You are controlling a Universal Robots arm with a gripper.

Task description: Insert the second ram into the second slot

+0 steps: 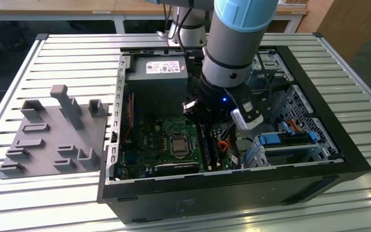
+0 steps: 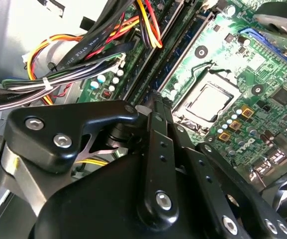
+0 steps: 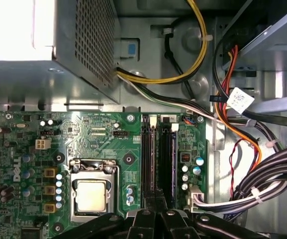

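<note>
My gripper [image 1: 204, 123] reaches down into the open computer case [image 1: 340, 145], over the motherboard [image 3: 98, 134]. In both wrist views its black fingers stand pressed together, the tips [image 3: 155, 198] [image 2: 154, 101] right over the near end of the long dark memory slots [image 3: 168, 159] [image 2: 183, 47] [image 1: 208, 147]. The slots run side by side next to the processor socket [image 3: 91, 195]. The second ram is hidden: I cannot tell any stick apart from the dark slots beneath the fingers.
The grey power supply [image 1: 160, 72] sits in the case's far left corner. Bundles of black and coloured cables [image 3: 255, 184] lie close beside the slots. Blue drive-bay latches [image 1: 289, 137] sit at the exterior view's right. A grey fixture plate [image 1: 50, 135] lies on the slatted table.
</note>
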